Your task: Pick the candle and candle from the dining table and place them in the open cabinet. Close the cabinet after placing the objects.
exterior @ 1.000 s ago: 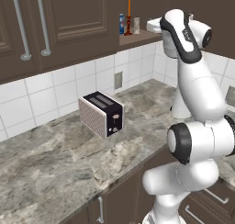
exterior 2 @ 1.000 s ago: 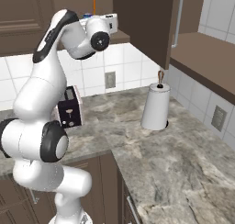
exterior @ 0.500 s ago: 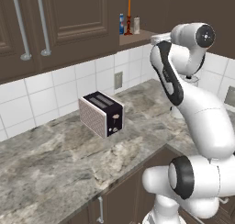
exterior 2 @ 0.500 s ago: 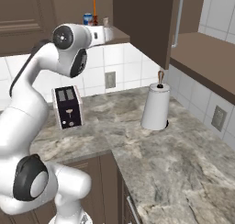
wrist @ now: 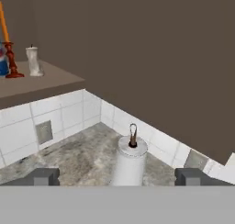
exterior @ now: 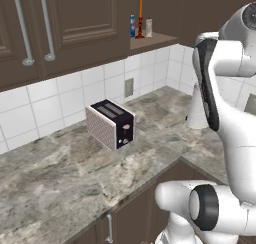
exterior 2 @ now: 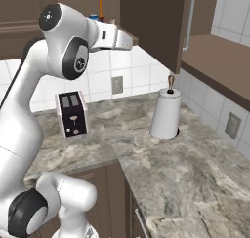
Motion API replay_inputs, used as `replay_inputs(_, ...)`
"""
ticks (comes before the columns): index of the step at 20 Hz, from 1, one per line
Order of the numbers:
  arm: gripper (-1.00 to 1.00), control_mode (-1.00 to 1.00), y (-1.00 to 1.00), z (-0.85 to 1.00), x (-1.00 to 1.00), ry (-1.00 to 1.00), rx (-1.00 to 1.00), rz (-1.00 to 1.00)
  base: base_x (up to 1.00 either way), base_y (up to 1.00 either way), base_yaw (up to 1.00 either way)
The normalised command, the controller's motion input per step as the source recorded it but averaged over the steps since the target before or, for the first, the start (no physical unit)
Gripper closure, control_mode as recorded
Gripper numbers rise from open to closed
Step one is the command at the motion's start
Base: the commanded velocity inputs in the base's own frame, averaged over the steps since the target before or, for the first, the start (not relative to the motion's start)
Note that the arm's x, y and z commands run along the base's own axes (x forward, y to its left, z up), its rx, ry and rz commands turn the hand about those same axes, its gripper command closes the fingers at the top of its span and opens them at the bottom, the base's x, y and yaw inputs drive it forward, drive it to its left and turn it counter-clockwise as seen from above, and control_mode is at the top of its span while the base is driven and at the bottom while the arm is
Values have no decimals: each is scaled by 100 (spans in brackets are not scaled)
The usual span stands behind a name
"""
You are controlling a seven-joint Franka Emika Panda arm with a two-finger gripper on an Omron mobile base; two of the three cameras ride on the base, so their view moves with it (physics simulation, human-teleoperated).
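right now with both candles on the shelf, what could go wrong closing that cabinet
1. The orange taper candle stands tall on a small base beside the pale candle and blue can; a hard shut could topple it.
2. The open gripper faces the cabinet door, away from the handle, so it may push at a poor spot.
3. A low swing could clip the paper towel roll.

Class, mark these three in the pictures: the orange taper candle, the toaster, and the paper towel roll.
orange taper candle [wrist: 4, 23], hand view, on its orange shaft.
toaster [exterior: 104, 128], left base view, on its pale side panel.
paper towel roll [exterior 2: 164, 116], right base view, on the white roll's side.
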Motion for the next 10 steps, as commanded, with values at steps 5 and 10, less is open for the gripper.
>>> replay_inputs(5, -100, -100, -100, 1, -100, -2, 15, -1, 0, 0, 0)
replay_inputs(10, -100, -100, -98, 5, -100, -16, 20, 0, 0, 0, 0)
